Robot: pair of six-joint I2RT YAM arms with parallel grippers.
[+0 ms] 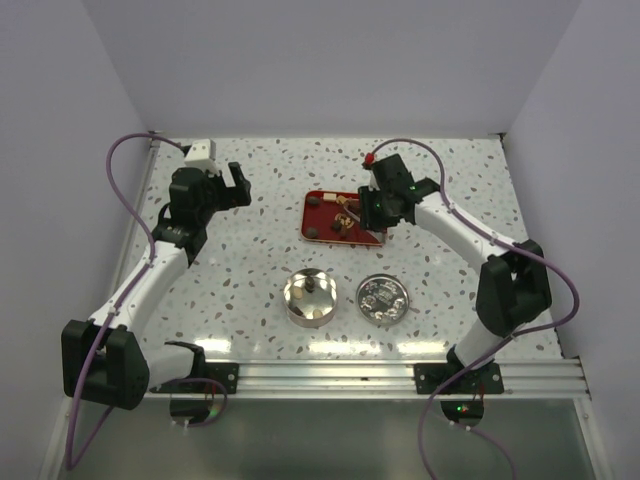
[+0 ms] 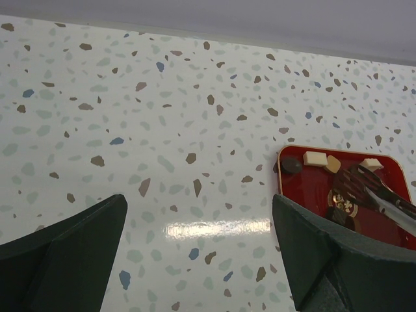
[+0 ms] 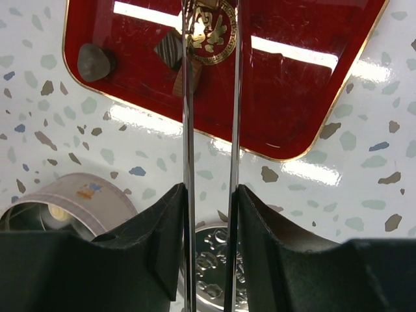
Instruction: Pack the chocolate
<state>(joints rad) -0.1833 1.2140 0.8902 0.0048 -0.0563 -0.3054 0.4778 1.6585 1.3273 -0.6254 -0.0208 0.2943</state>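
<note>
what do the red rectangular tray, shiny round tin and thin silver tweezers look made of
Red rectangular tray: probably glossy lacquer or plastic, with sharp light reflections and a gold rim. Shiny round tin: seemingly polished metal, mirror-like wall. Thin silver tweezers: likely steel, bright narrow blades.

White tabletop (image 1: 250, 265) flecked with brown, grey and blue, carrying three things.

Red rectangular tray (image 1: 322, 213) with a gold rim, flat around the middle and a little toward the far edge, turned slightly askew to the tabletop's edges. Open, shiny round tin (image 1: 311, 318) closer to the near edge, just off the tray's near left corner and apart from it. Round embossed metal lid (image 1: 382, 300) lying flat just beside the tin, toward the right edge, not touching it.
</note>
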